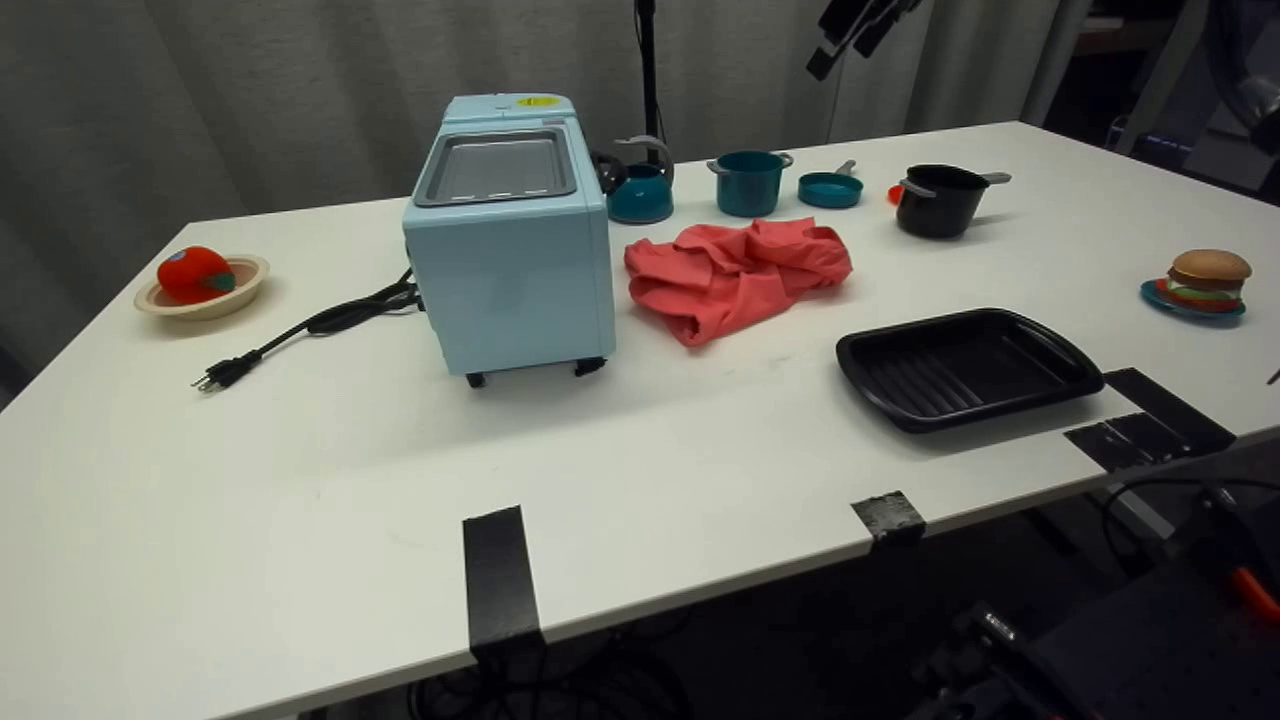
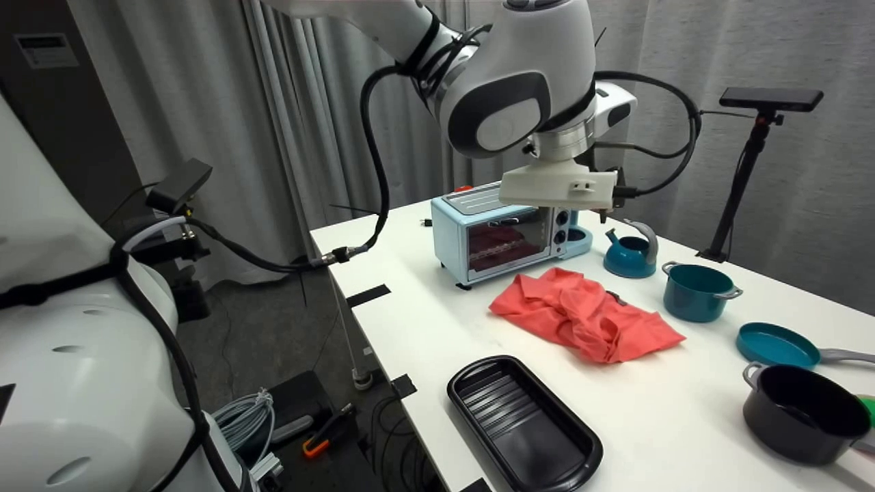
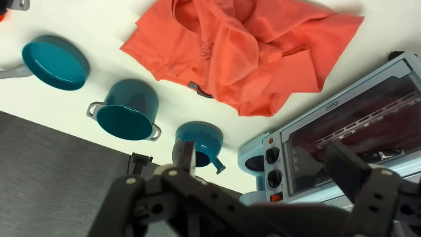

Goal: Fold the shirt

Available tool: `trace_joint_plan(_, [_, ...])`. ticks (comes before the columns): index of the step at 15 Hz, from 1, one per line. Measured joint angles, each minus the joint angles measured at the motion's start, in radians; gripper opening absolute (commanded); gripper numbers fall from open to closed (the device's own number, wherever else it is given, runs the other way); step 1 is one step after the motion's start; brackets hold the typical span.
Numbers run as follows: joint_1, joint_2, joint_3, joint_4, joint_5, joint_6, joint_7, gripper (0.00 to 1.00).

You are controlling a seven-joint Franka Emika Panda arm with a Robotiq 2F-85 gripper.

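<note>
Found the shirt (image 2: 581, 314) crumpled on the desk (image 1: 300, 490), just beside the toaster oven (image 1: 510, 285) and near the teal pot (image 2: 694, 301). Saw the tool (image 3: 263, 158) parted wide, holding nothing, well above the desk. Thought a single pinch likely, in such deep wrinkles, to catch several layers at once and drag all of the shirt instead of turning over one edge. Feared also knocking the toaster oven or tipping the teal kettle (image 2: 629, 264) in a wide sweep, with both so near. Noted a dark strip (image 3: 200, 90) at the shirt's edge and suspected a snag there.
</note>
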Motion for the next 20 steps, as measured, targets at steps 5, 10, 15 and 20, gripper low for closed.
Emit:
trace_joint_plan(5, [-0.001, -0.016, -0.001, -0.018, 0.000, -0.003, 0.000, 1.00])
trace_joint_plan(10, [-0.001, -0.016, -0.001, -0.018, 0.000, -0.003, 0.000, 1.00])
trace_joint_plan(15, [-0.001, -0.016, -0.001, -0.018, 0.000, -0.003, 0.000, 1.00])
trace_joint_plan(20, [-0.001, -0.016, -0.001, -0.019, 0.000, -0.003, 0.000, 1.00])
